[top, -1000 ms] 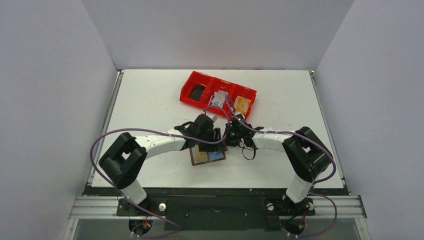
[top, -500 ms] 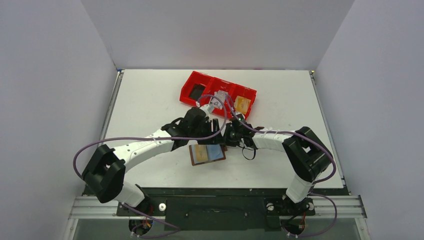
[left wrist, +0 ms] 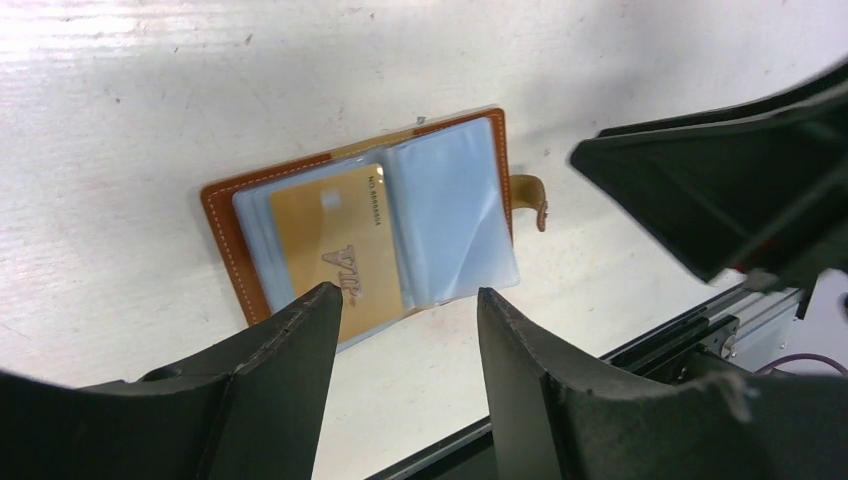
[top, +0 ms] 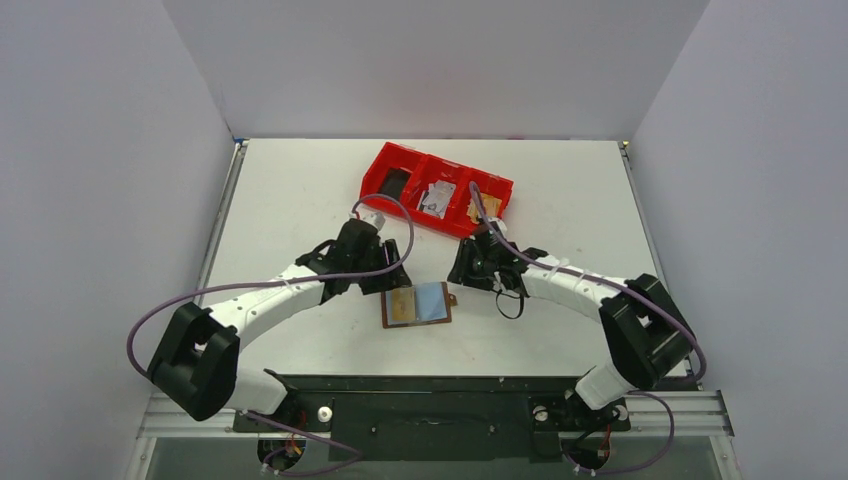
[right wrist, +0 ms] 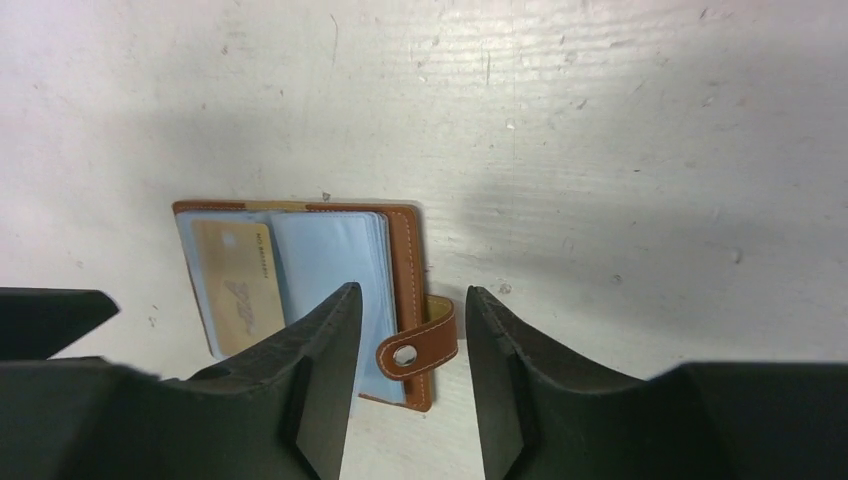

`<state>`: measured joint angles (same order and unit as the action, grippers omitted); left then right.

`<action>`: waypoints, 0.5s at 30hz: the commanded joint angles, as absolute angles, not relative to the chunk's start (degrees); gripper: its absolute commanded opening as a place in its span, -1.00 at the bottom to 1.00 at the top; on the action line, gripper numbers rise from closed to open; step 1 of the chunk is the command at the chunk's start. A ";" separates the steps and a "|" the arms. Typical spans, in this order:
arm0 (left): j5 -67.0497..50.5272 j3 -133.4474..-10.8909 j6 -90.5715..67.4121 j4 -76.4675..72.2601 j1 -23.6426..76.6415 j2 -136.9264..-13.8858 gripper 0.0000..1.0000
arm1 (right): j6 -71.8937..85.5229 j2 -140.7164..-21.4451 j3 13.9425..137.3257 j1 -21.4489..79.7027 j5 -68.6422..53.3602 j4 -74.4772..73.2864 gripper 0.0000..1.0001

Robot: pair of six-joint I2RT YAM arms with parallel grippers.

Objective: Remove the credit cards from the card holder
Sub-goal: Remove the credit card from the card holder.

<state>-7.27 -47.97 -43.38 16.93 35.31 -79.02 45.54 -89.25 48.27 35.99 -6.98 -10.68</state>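
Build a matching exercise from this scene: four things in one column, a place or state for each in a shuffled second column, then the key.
Column one
1. card holder
2. tan-gold card
3. red tray
4. left hand

Column two
A. open, holding nothing
B. towards the far side of the table, with three compartments
C. lying spread open, flat on the table between the two arms
D. tucked in a clear sleeve page

Pairs: 1-C, 2-D, 3-B, 4-A
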 commanded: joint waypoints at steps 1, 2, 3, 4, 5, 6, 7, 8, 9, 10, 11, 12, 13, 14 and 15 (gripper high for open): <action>-7.26 -47.01 -43.88 16.43 34.47 -77.72 -0.02 | 44.98 -84.05 52.33 35.73 -3.42 -14.74 -0.20; -7.36 -46.78 -43.91 16.35 34.35 -77.84 -0.06 | 44.82 -83.82 53.21 35.93 -3.93 -15.10 -0.21; -7.44 -46.64 -43.94 16.22 34.27 -78.00 -0.08 | 44.82 -83.66 53.67 36.49 -4.25 -15.58 -0.22; -7.41 -46.42 -43.94 16.15 34.10 -78.11 -0.12 | 44.91 -83.67 54.49 36.88 -4.75 -15.70 -0.23; -7.48 -46.33 -43.94 16.01 33.93 -78.41 -0.13 | 45.04 -84.07 54.93 38.11 -4.97 -15.72 -0.24; -7.47 -46.08 -43.90 15.96 33.84 -78.54 -0.14 | 45.23 -84.85 55.79 38.65 -5.40 -15.64 -0.26; -7.52 -45.98 -43.82 15.86 33.55 -78.89 -0.15 | 45.38 -85.36 56.15 40.07 -5.94 -15.49 -0.27; -7.58 -45.82 -43.80 15.84 33.43 -79.09 -0.18 | 45.86 -86.49 56.69 40.78 -6.40 -15.26 -0.30; -7.89 -45.72 -43.78 15.67 33.19 -79.49 -0.20 | 46.22 -87.01 56.86 41.97 -7.47 -14.25 -0.31; -8.08 -45.42 -43.77 15.48 33.07 -79.65 -0.22 | 47.09 -88.20 57.17 42.47 -8.08 -12.97 -0.35; -8.41 -45.25 -43.77 15.10 32.81 -79.88 -0.24 | 47.58 -88.84 57.24 43.29 -9.38 -12.33 -0.37; -8.56 -44.87 -43.77 14.89 32.71 -80.02 -0.28 | 48.55 -90.10 57.35 43.57 -9.96 -10.88 -0.43; -8.82 -44.48 -43.84 14.44 32.48 -80.17 -0.30 | 49.06 -90.76 57.42 44.01 -11.26 -10.19 -0.48; -8.94 -44.30 -43.96 14.25 32.41 -80.20 -0.33 | 50.06 -91.99 57.46 44.15 -11.96 -8.92 -0.57; -9.18 -44.06 -44.00 13.93 32.20 -80.41 -0.35 | 50.99 -92.71 57.47 44.44 -13.14 -8.24 -0.60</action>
